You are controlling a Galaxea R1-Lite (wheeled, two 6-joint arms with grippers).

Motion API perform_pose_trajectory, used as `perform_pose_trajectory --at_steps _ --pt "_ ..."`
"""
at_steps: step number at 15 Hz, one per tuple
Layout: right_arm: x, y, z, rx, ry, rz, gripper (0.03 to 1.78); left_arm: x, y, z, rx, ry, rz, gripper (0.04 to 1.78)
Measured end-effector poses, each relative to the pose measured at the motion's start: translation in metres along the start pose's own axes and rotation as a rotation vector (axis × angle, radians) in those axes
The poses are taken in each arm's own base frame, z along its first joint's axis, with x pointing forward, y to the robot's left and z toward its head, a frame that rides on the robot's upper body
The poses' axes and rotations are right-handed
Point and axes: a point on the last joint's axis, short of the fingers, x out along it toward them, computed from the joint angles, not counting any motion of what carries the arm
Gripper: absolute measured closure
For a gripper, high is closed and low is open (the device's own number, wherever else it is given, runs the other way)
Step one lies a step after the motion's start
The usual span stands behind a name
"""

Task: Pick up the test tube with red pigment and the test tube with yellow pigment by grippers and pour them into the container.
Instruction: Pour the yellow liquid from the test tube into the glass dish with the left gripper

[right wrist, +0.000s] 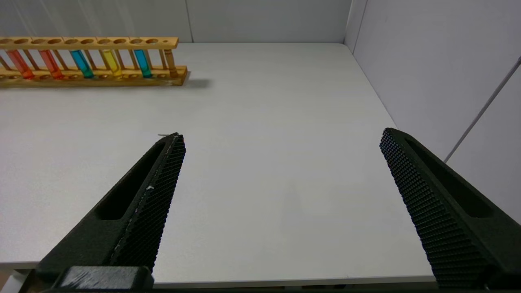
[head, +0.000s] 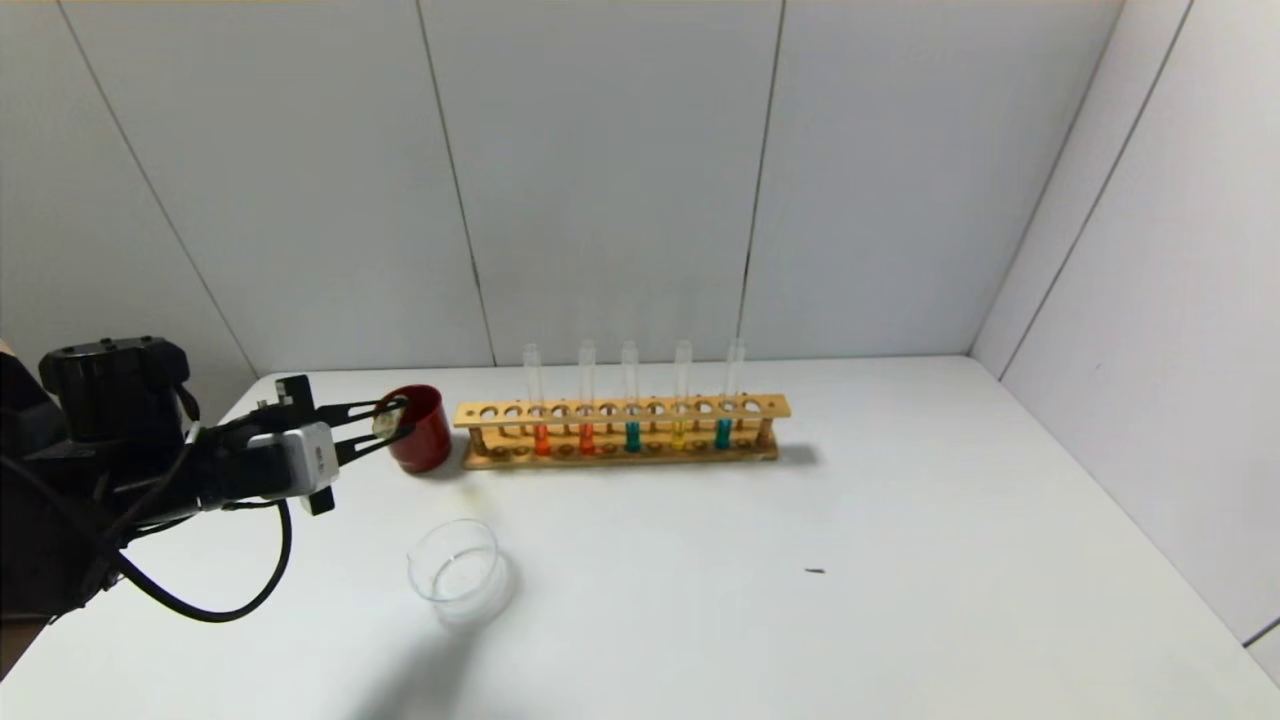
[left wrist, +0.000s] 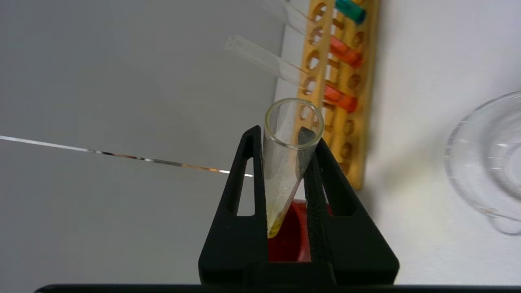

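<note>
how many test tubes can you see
6: five upright in the wooden rack, two orange-red, teal, yellow, teal; one nearly empty tube held by the left gripper over the red cup.

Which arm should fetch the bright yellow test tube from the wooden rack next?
Right. The right hand is open and empty, while the left hand is shut on a nearly empty clear glass tube at the dark red cup. The bright yellow test tube stands towards the wooden rack's right end.

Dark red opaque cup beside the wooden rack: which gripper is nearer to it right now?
Left. The left gripper holds a nearly empty clear glass tube directly at the dark red opaque cup. The right gripper sits open over bare white table, far off beyond the rack's other end.
</note>
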Motion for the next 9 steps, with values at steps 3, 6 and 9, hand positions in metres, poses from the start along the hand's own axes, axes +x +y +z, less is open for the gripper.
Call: perform_pose_trajectory --at_steps 3,6,9 --pt "0.000 0.000 0.000 0.000 0.000 0.000 0.06 0.004 -0.002 -0.005 0.024 -0.015 0.013 1.50" --pt "0.000 0.000 0.000 0.000 0.000 0.000 0.06 0.005 -0.007 -0.005 0.042 -0.060 0.014 1.50" --pt "0.000 0.000 0.000 0.000 0.000 0.000 0.06 0.006 -0.010 -0.006 0.096 -0.092 0.045 1.50"
